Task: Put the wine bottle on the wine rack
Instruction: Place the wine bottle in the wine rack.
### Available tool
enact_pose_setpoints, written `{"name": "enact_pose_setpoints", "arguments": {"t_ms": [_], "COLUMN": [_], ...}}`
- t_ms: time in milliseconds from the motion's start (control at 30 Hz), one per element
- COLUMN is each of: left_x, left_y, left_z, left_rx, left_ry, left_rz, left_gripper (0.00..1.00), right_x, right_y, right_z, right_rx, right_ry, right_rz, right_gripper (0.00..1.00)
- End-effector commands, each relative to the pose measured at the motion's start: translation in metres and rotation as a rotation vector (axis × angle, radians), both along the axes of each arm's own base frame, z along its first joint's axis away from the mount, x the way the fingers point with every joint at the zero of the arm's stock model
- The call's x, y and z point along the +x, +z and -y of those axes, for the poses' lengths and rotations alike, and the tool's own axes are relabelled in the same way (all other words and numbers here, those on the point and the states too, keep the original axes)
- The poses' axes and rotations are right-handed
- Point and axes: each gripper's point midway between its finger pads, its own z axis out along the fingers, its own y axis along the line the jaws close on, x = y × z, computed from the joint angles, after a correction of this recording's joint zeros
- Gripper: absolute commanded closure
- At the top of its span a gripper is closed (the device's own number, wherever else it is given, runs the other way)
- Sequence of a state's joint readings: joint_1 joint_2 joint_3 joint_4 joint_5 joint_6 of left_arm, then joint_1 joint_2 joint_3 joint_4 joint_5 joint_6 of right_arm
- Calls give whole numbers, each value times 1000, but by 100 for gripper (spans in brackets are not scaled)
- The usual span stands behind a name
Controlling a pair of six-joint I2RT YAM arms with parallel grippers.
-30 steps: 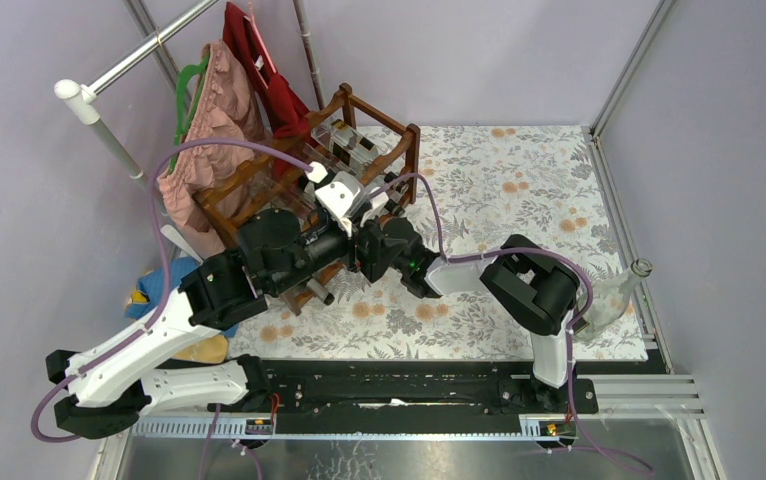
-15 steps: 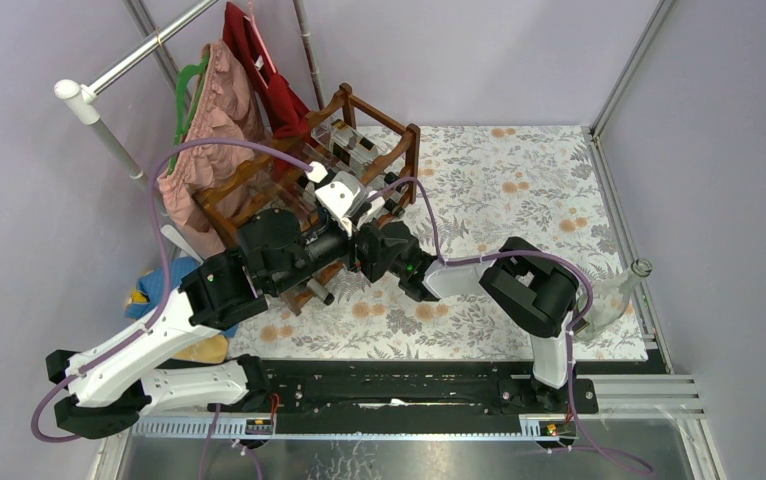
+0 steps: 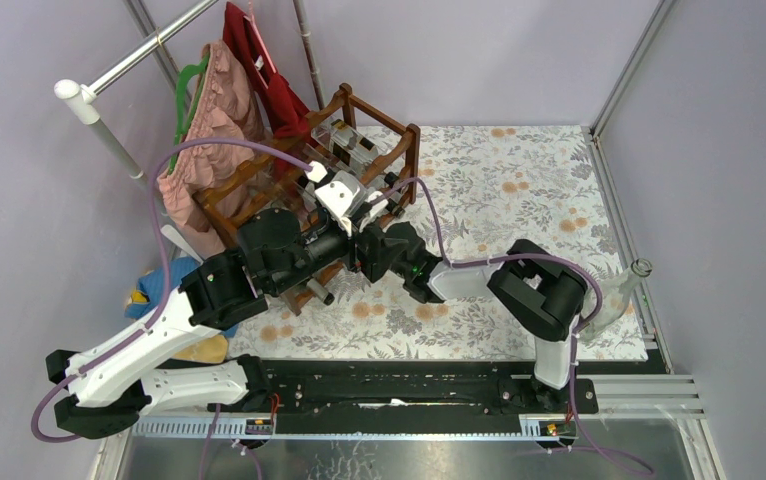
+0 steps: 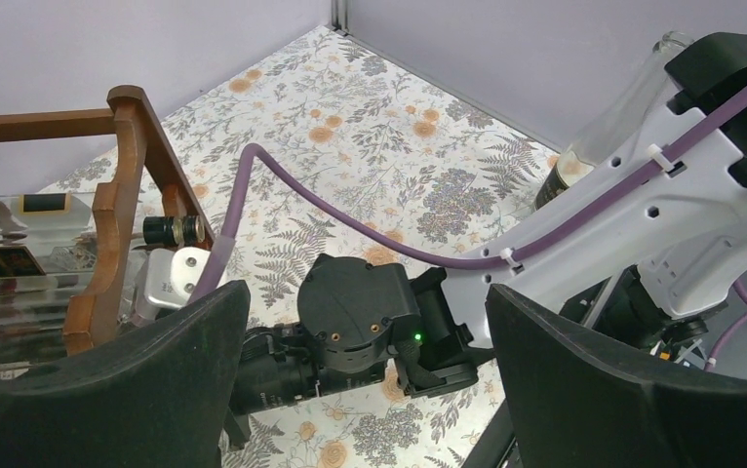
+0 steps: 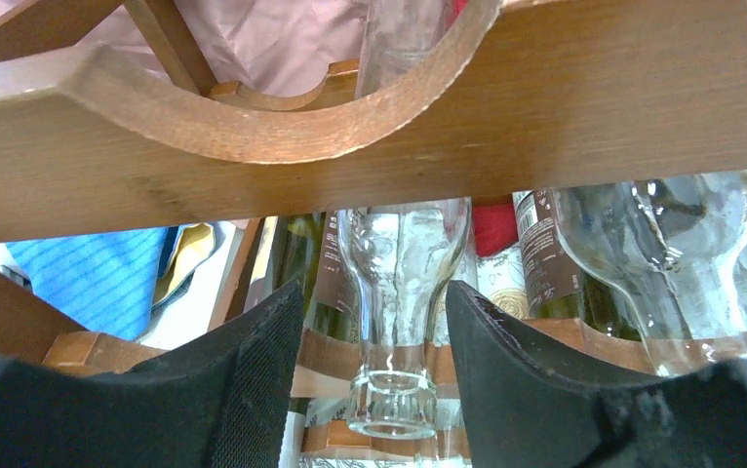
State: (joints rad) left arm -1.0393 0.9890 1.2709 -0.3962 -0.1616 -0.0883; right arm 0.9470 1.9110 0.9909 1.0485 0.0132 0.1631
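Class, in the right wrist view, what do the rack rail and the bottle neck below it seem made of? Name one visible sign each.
Wine rack: apparently wood, stained reddish-brown, matt; grain lines and a rough cut edge show. Wine bottle: probably clear glass, glossy; the rail behind shows through it, with bright highlights.

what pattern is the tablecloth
The tablecloth is white with orange flowers and grey ferns; clearest in the left wrist view.

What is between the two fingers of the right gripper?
The neck of a clear wine bottle, lying on the wine rack, shown in the right wrist view.
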Motion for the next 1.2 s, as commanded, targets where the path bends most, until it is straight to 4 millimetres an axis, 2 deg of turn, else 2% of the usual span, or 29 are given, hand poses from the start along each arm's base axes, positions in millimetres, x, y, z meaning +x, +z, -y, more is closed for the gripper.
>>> {"name": "enact_pose_setpoints", "arguments": {"t_ms": [0,167,333,467,600,667,767,867,1033,1167], "left_x": [1,0,-1,-2,-5,-7,-9,-9,-4,1], "left_y": [18,18,21,23,29,31,33,30,26,36], "left_z": [4,6,6,6,6,6,5,4,4,-3], "left_rx": [-69,-74,-83,-86,-102,-109,-111,-83,-27,-60], "left_ry": [-8,-16,-22,-27,-39,-46,-55,-53,-35,7], "left_rz": [23,20,18,19,22,22,20,11,-2,11], "left_gripper": [3,3,3,3,3,3,3,3,1,1], "right_x": [-7,-24,-52,-79,-96,-101,-110,-128,-166,-170], "right_y": [63,69,74,71,74,78,66,52,37,15], "right_z": [9,11,15,22,36,42,51,73,132,174], "right_rx": [102,96,81,39,-9,-53,-255,-451,-640,-759], "right_ry": [7,78,202,311,362,391,484,592,722,669], "right_rz": [151,192,257,263,307,309,248,237,274,218], "right_gripper": [37,32,30,30,29,25,18,16,12,11]}}
